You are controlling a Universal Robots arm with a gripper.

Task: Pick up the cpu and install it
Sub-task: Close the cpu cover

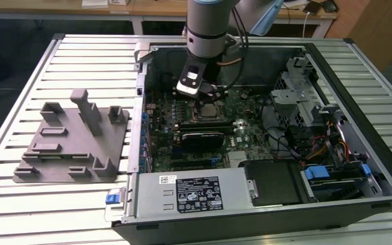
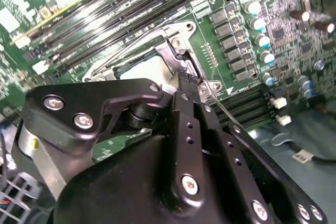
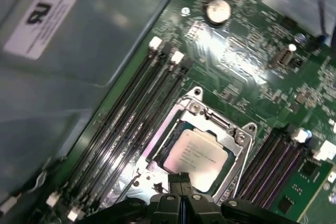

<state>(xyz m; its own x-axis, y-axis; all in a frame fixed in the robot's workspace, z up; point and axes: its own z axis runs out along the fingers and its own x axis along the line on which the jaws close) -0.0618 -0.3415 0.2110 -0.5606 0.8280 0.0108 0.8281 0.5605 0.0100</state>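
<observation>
The cpu [image 3: 199, 153] is a silver square chip lying flat in the motherboard socket, ringed by the socket's metal frame [image 3: 215, 120]. It also shows in the exterior view as the cpu [image 1: 210, 111] and in the second wrist view as the cpu [image 2: 147, 69], partly behind the black fingers. My gripper [image 3: 181, 178] hangs just above the socket's edge, at one side of the chip, its two fingers pressed together with nothing between them. In the exterior view the gripper [image 1: 206, 94] points down into the open computer case. A thin socket lever wire [image 2: 226, 109] runs beside the fingertips [image 2: 185, 80].
Memory slots [image 3: 131, 114] run beside the socket. A black block [image 1: 203, 138] sits just past the memory slots in front of the socket. A drive cage and cables [image 1: 318, 117] fill the case toward the exterior view's right. A grey tray with posts [image 1: 73, 148] stands on the slatted table outside the case.
</observation>
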